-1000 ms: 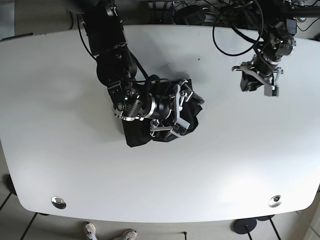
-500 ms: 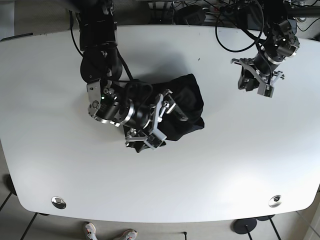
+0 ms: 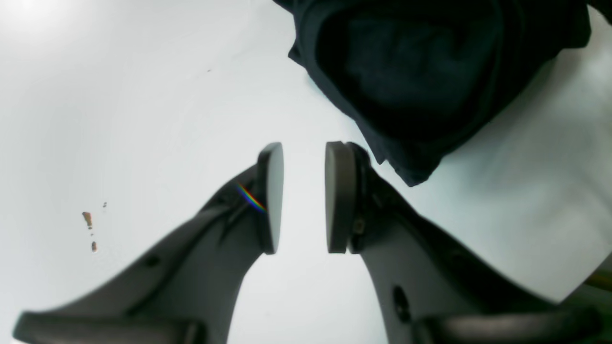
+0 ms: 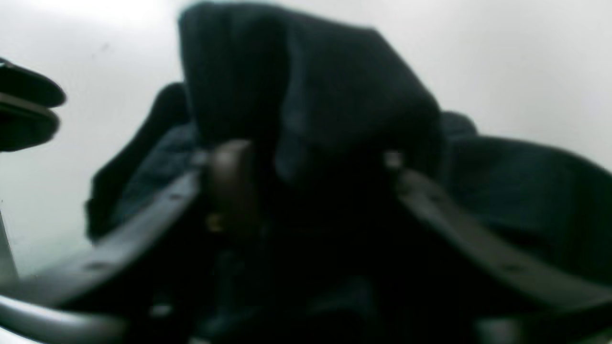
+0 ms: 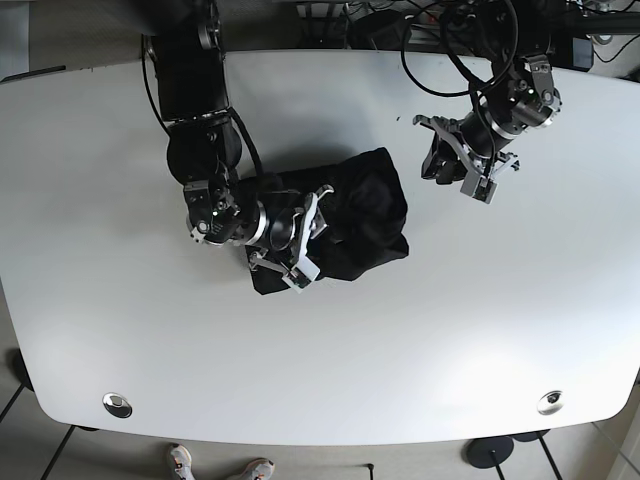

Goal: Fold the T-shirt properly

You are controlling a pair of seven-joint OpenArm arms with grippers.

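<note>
The black T-shirt (image 5: 360, 215) lies bunched in a thick bundle on the middle of the white table (image 5: 480, 320). My right gripper (image 5: 303, 243) rests over the bundle's left part. In the blurred right wrist view its jaws (image 4: 315, 181) are partly open and closing with dark cloth (image 4: 311, 95) between and beyond them. My left gripper (image 5: 455, 165) hovers over bare table just right of the shirt. In the left wrist view its pads (image 3: 270, 196) stand a narrow gap apart with nothing between them, and the shirt's edge (image 3: 430, 71) lies just ahead to the right.
Two metal discs (image 5: 117, 404) (image 5: 549, 402) sit near the table's front edge. Cables (image 5: 440, 30) hang behind the back edge. Small brown specks (image 3: 88, 220) mark the table. A person's shoes (image 5: 180, 462) show below the front edge.
My right gripper has drawn back leftward across the shirt, uncovering its right part. My left arm has moved left, toward the shirt.
</note>
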